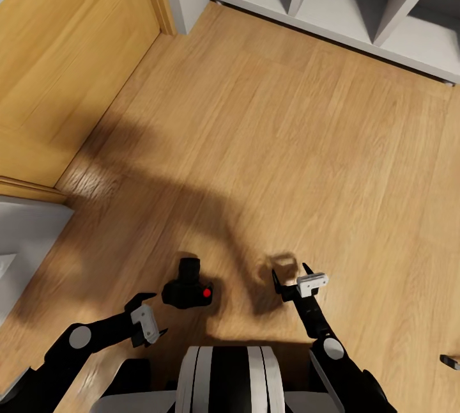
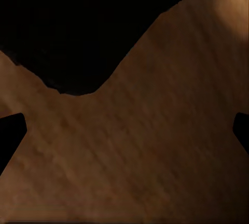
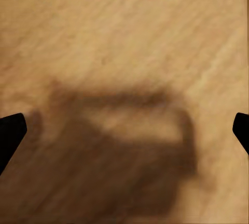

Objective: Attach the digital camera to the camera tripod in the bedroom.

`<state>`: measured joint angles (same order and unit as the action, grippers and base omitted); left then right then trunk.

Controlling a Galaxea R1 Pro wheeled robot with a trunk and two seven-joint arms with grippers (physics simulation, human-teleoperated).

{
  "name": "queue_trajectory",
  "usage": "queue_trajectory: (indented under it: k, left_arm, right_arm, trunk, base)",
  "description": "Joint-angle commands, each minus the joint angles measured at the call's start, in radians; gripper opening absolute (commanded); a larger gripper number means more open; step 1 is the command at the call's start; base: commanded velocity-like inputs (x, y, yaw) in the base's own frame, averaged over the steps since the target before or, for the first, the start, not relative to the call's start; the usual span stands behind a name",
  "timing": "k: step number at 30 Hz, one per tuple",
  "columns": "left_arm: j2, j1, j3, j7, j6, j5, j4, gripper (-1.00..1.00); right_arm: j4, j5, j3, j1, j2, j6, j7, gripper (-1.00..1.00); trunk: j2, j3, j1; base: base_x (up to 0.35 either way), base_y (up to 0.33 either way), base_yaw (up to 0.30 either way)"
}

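- A wooden door (image 1: 61,61) with its frame stands at the far left of the head view, and a pale grey wall edge (image 1: 29,240) sits below it.
- The left gripper (image 1: 148,320) hangs low over the wood floor (image 1: 275,144), its fingers spread wide with nothing between them; in the left wrist view the two fingertips (image 2: 10,133) show at opposite edges, with bare floor between.
- The digital camera (image 1: 187,286) lies on the floor just beside the left gripper, toward the robot's middle, red button (image 1: 206,293) up and its short lens pointing away from the robot. In the left wrist view a large black shape (image 2: 83,31) lies ahead of the fingers; I cannot tell for sure that it is the camera.
- The robot's white and black trunk (image 1: 223,378) sits at the bottom middle.
- The right gripper (image 1: 292,277) is held over the floor, near the camera but apart from it, fingers wide and empty; its shadow (image 3: 124,146) falls on the boards in the right wrist view.
- A white cube shelf (image 1: 358,10) runs along the far wall at the upper right.
- A small dark object (image 1: 450,361) lies at the right edge, too cropped to identify.
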<state>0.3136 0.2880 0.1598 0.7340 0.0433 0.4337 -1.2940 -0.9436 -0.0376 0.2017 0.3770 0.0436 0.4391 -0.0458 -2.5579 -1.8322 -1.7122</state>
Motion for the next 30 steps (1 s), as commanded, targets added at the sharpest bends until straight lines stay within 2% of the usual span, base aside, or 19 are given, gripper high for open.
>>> queue_trajectory:
  k: [1, 7, 14, 15, 21, 30]
  left_arm:
    - [0.0, 0.002, 0.001, -0.003, 0.005, 0.003, 0.001, 1.0]
    - [0.0, 0.019, -0.001, -0.032, 0.004, 0.003, 0.02, 1.0]
    - [-0.001, 0.044, -0.002, -0.044, 0.004, 0.003, 0.038, 1.0]
    - [-0.002, 0.072, -0.002, -0.047, 0.004, 0.003, 0.053, 1.0]
    - [-0.01, 0.139, -0.002, -0.047, 0.004, 0.003, 0.102, 1.0]
    - [-0.02, 0.174, -0.002, -0.045, 0.004, 0.003, 0.116, 1.0]
  right_arm:
    - [-0.004, -0.004, 0.003, 0.0, 0.001, 0.009, -0.005, 1.0]
    - [-0.041, -0.004, 0.004, 0.0, 0.001, 0.052, -0.005, 1.0]
    - [-0.072, -0.004, 0.004, 0.0, 0.001, 0.068, -0.005, 1.0]
    - [-0.09, -0.005, 0.004, 0.0, 0.001, 0.071, -0.006, 1.0]
    - [-0.116, -0.009, 0.004, 0.0, 0.001, 0.073, -0.006, 1.0]
    - [-0.124, -0.01, 0.005, 0.0, 0.001, 0.071, -0.005, 1.0]
  trunk:
    - [0.0, 0.0, 0.0]
    - [0.0, 0.0, 0.0]
    - [0.0, 0.0, 0.0]
    - [0.0, 0.0, 0.0]
    - [0.0, 0.0, 0.0]
    - [0.0, 0.0, 0.0]
  base:
    - [0.0, 0.0, 0.0]
    - [0.0, 0.0, 0.0]
    - [0.0, 0.0, 0.0]
    - [0.0, 0.0, 0.0]
    - [0.0, 0.0, 0.0]
    - [0.0, 0.0, 0.0]
